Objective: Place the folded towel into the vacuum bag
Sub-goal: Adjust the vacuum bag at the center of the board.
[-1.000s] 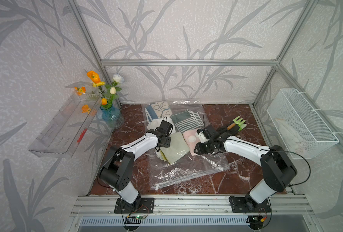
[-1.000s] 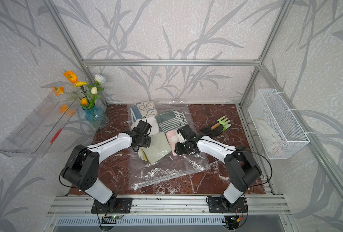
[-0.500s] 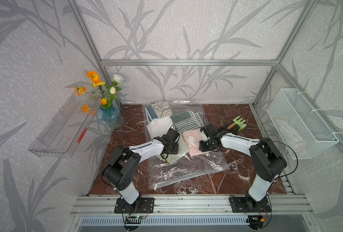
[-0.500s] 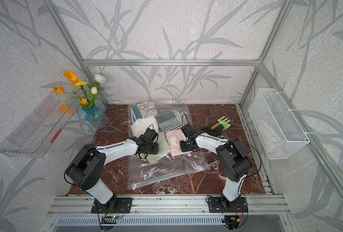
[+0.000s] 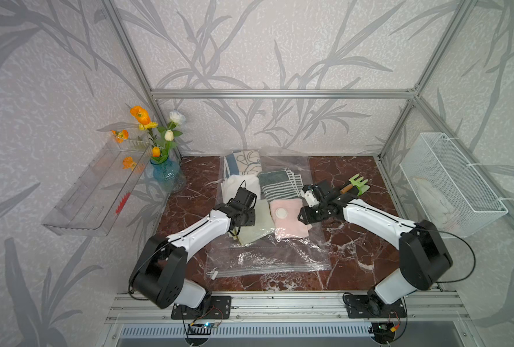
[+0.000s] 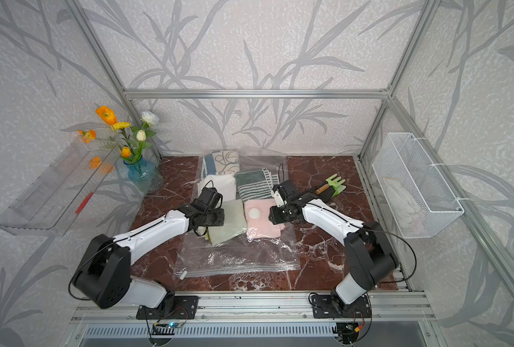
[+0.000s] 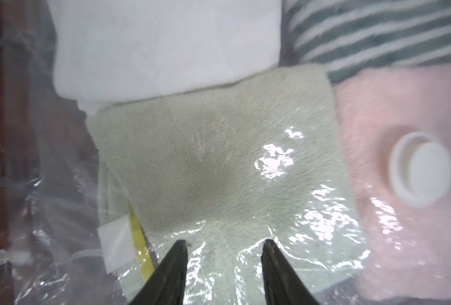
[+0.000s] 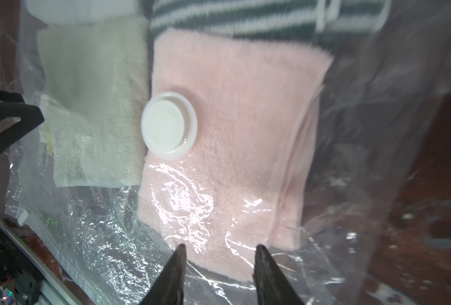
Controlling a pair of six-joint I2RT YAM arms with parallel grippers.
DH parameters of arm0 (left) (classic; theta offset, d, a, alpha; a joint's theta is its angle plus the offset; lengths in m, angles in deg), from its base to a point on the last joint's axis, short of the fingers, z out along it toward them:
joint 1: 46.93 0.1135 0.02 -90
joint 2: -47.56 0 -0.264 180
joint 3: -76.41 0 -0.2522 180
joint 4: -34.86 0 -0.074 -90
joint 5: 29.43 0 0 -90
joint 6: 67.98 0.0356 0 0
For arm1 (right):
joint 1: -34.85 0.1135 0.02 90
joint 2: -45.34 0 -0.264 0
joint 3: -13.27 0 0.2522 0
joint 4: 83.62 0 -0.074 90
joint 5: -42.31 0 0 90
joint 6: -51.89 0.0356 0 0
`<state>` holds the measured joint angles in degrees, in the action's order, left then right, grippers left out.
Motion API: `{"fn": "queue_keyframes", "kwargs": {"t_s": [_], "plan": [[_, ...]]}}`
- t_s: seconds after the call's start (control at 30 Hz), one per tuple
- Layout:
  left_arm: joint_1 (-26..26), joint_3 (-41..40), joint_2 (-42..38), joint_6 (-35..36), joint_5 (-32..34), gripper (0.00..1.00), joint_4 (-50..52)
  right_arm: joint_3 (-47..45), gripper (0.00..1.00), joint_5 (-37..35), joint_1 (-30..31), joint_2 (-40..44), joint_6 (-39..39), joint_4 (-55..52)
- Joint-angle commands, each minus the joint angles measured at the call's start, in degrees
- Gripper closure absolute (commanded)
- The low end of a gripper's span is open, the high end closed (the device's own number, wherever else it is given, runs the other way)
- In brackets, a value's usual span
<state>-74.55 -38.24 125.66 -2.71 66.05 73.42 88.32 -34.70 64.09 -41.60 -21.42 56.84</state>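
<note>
On the dark red marble tabletop (image 5: 355, 240), the large clear crinkly plastic vacuum bag (image 5: 267, 258) lay flat between the two arms, its zip-seal strip (image 5: 267, 269) along the near edge with a small white slider clip (image 5: 212, 274) at the left end. The folded pale green fleecy towel (image 5: 260, 223) lay inside the bag, left of a folded pink fleecy towel (image 5: 290, 225), the two side by side and just touching. The bag's small white round valve (image 5: 280, 213) sat over the pink towel. Farther back in the bag were a folded white towel (image 5: 237, 184), a green-and-white striped towel (image 5: 275, 184) and a cream cloth with dark line patterns (image 5: 245, 157). The left gripper (image 7: 224, 244) was released, its black fingers apart over the near edge of the green towel, with glossy film between them and the cloth. The right gripper (image 8: 219, 248) was likewise released, above the near edge of the pink towel, nothing clamped. A small green plastic rake with a brown handle (image 5: 358, 183) lay just beyond the right arm's wrist, its handle in full view. A blue glass vase of orange and white flowers (image 5: 165, 174) stood in the far left corner beside a clear plastic wall shelf (image 5: 96, 192), and a white wire basket (image 5: 448, 183) hung on the right wall.
</note>
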Motion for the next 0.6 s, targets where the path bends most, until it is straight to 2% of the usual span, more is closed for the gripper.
{"fn": "queue_keyframes", "kwargs": {"t_s": [0.0, 0.03, 0.07, 0.1, 0.17, 0.23, 0.33, 0.37, 0.43, 0.5, 0.57], "plan": [[0.0, -4.5, -12.1, 3.4, 5.2, 0.24, -6.5, -6.3, 0.22, -4.8, -1.6, 10.5, -5.8, 9.3], [0.1, -8.6, -16.4, 5.8, 6.7, 0.14, -12.4, -11.0, 0.08, -9.4, -1.8, 13.5, -7.0, 15.8], [0.0, -12.5, -19.6, 9.4, 7.5, 0.05, -18.6, -15.1, 0.0, -12.9, -2.2, 15.5, -10.0, 22.4], [0.0, -17.5, -22.9, 12.7, 9.6, 0.0, -26.5, -19.6, 0.0, -16.6, -2.6, 17.3, -15.1, 29.8], [0.2, -23.8, -26.4, 16.4, 17.4, 0.0, -36.9, -26.2, 0.0, -24.1, -4.7, 18.4, -21.0, 41.8], [1.3, -26.7, -25.7, 15.1, 29.2, 0.0, -42.5, -29.2, 0.01, -27.7, -12.0, 17.2, -17.3, 46.7], [3.8, -26.2, -21.2, 16.0, 36.3, 0.0, -41.6, -32.4, 0.0, -29.2, -21.8, 13.8, -11.3, 48.9], [4.4, -25.9, -19.4, 16.2, 38.9, 0.0, -41.1, -33.5, 0.01, -29.2, -23.5, 12.2, -10.9, 51.0], [6.2, -26.5, -14.9, 18.0, 43.1, 0.0, -46.4, -34.9, 0.01, -28.2, -25.4, 7.7, -10.5, 56.1], [8.2, -25.4, -12.6, 20.3, 41.5, 0.01, -46.8, -33.8, 0.01, -25.4, -25.5, 4.2, -12.9, 60.0], [10.6, -24.9, -11.1, 20.8, 40.2, 0.0, -47.7, -30.9, 0.01, -23.3, -25.6, 3.9, -14.5, 55.3]]}}
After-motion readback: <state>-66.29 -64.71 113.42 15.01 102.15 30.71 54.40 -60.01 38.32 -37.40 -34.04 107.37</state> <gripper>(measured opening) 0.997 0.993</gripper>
